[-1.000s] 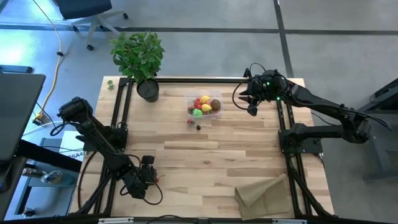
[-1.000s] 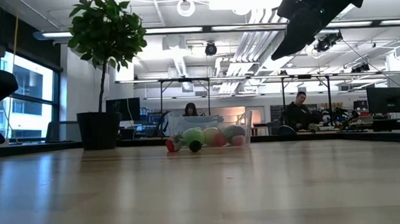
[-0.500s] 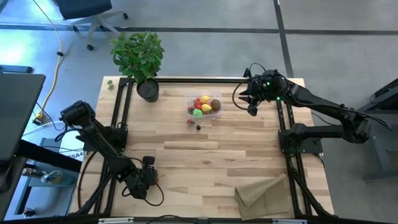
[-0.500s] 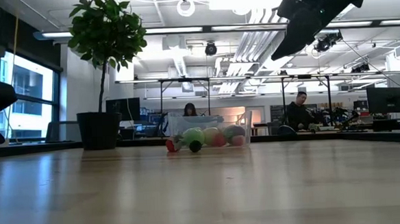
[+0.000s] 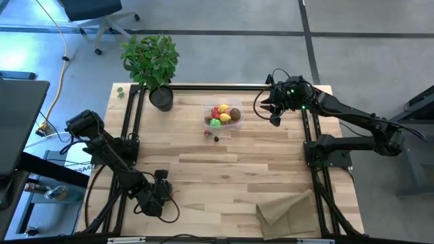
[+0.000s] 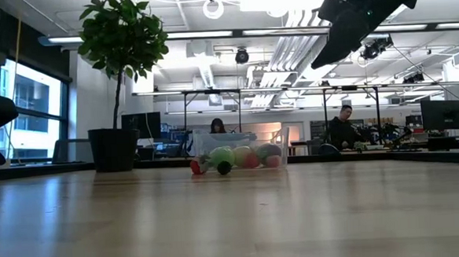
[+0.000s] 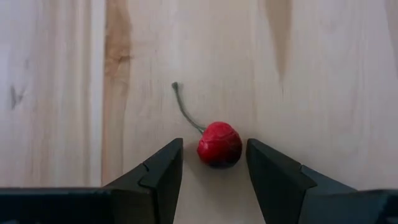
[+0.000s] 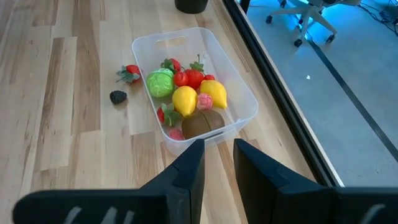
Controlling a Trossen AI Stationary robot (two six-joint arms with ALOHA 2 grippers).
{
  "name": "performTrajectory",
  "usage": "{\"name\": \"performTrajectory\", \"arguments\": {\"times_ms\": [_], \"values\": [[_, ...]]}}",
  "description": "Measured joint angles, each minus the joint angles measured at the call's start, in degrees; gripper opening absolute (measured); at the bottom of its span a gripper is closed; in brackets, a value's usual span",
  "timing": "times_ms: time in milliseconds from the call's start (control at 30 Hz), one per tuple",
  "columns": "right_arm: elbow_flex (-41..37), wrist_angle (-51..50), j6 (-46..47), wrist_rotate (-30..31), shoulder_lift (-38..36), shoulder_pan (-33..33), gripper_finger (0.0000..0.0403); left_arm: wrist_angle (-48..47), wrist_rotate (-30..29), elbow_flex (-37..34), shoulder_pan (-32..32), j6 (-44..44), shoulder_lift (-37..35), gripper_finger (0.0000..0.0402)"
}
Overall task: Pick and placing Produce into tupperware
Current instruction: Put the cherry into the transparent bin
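Observation:
The clear tupperware (image 5: 222, 115) sits at the far middle of the table and holds two yellow lemons, a green cabbage, a brown kiwi and red berries (image 8: 186, 93). A strawberry (image 8: 129, 73) and a dark berry (image 8: 118, 96) lie on the wood beside its near wall. My left gripper (image 5: 166, 194) is low at the near left, open, its fingers on either side of a red cherry (image 7: 219, 143) that lies on the table with its stem pointing away. My right gripper (image 5: 272, 112) hangs in the air to the right of the tupperware, open by a narrow gap (image 8: 219, 149).
A potted plant (image 5: 159, 95) stands at the far left corner. A tan paper bag (image 5: 285, 210) lies at the near right. Black arm frames run along both sides of the table (image 5: 203, 169). People sit in the room beyond in the low view.
My left arm has sunk a little toward the table at the near left. The right arm and the fruits have kept still.

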Motion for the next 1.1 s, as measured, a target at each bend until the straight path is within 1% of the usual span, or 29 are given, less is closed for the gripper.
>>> {"name": "performTrajectory", "arguments": {"times_ms": [133, 500, 800, 1100], "values": [[0.0, 0.0, 0.0, 0.0, 0.0, 0.0, 0.0076, 0.0, -1.4, 0.0, 0.0, -1.2, 0.0, 0.0166], [0.0, 0.0, 0.0, 0.0, 0.0, 0.0, 0.0076, 0.0, -1.6, 0.0, 0.0, -2.1, 0.0, 0.0166], [0.0, 0.0, 0.0, 0.0, 0.0, 0.0, 0.0076, 1.7, -1.7, 0.0, 0.0, 1.1, 0.0, 0.0166], [0.0, 0.0, 0.0, 0.0, 0.0, 0.0, 0.0076, 1.6, -1.7, 0.0, 0.0, 1.3, 0.2, 0.0165]]}}
